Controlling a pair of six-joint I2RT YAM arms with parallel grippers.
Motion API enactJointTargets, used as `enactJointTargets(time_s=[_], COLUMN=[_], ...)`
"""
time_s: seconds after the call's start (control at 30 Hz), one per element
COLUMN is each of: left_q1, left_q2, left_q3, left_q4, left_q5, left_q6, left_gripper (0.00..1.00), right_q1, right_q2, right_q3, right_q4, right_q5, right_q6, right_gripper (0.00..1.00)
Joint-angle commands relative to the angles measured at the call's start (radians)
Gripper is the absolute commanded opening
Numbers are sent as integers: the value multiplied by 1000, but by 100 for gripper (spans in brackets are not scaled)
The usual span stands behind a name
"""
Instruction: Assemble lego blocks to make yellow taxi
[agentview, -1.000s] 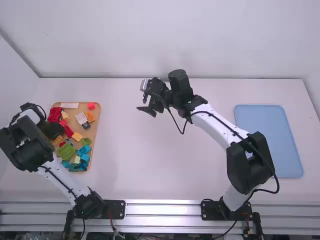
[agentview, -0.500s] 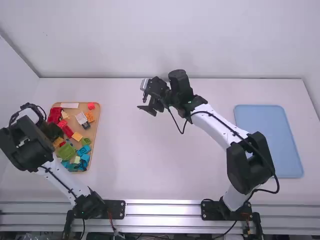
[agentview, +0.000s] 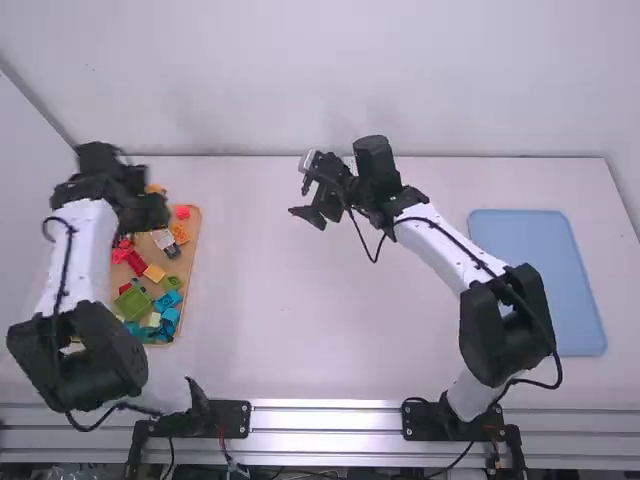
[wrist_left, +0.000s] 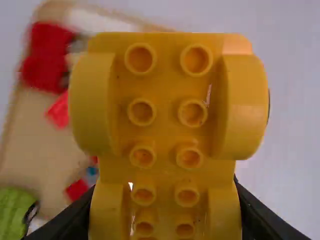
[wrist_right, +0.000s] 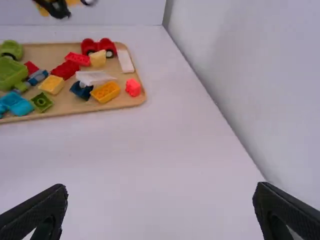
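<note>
We see the left pincer (wrist_left: 165, 212) has just swung from over the tray (agentview: 194, 262) to its far end, pinching the yellow car piece (wrist_left: 167, 117); probably our taxi's body, ready to carry off the tray. Right pincer (wrist_right: 160, 215) is spread, right of the tray. Piece: glossy plastic, hollow round studs, curved wheel arches. Tray: flat, rounded corners.

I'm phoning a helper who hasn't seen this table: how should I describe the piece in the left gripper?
Start at the wooden tray on the left of the table, then find the left gripper. It holds a large yellow piece with two rows of hollow studs between curved arches. Unlike the small yellow blocks on the tray, it is held aloft.
</note>
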Motion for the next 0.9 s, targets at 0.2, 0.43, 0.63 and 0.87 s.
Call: enactJointTargets(time_s=[0.2, 0.43, 0.63, 0.87], left_q1=[-468, -745, -878, -900], left_q2=[43, 69, 176, 312], left_q3=[-226, -344, -348, -303], left_q4=[139, 229, 275, 267], left_q5=[45, 167, 97, -42], left_q6=[412, 608, 659, 692], left_gripper=[22, 2, 2, 2], right_q1=[-92, -185, -216, -217], right_q2=[-175, -264, -264, -264], right_q3=[-8, -8, -8, -8], right_q4=[-262, -445, -513, -565], right_q5=[-272, -288, -289, -287], right_q6=[-199, -217, -218, -295], right_gripper=[99, 99, 98, 99])
